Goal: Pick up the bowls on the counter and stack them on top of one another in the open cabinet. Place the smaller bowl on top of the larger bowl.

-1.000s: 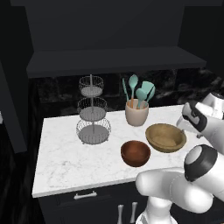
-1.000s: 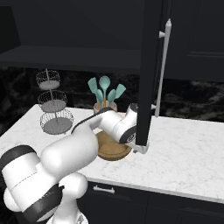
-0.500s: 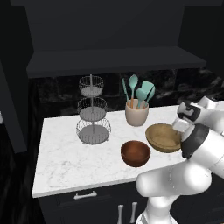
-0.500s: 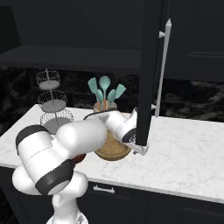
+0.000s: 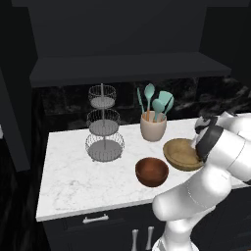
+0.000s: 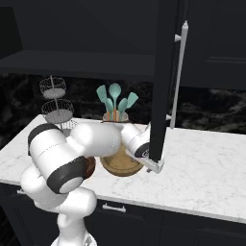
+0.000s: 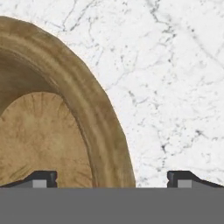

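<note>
White marble table [image 5: 83, 181], two wooden bowls near the front.
Claw [image 7: 112, 177] gapes wide and empty, straddling the tan bowl's [image 5: 180, 153] rim; brown bowl [image 5: 151, 171] sits just left.

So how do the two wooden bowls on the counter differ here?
The larger bowl is wide, shallow and light tan; the smaller bowl is narrower, glossy and dark reddish-brown. The open gripper straddles the larger bowl's rim, while the smaller bowl sits untouched beside it. Both are round, upright and rest on the marble counter.
</note>
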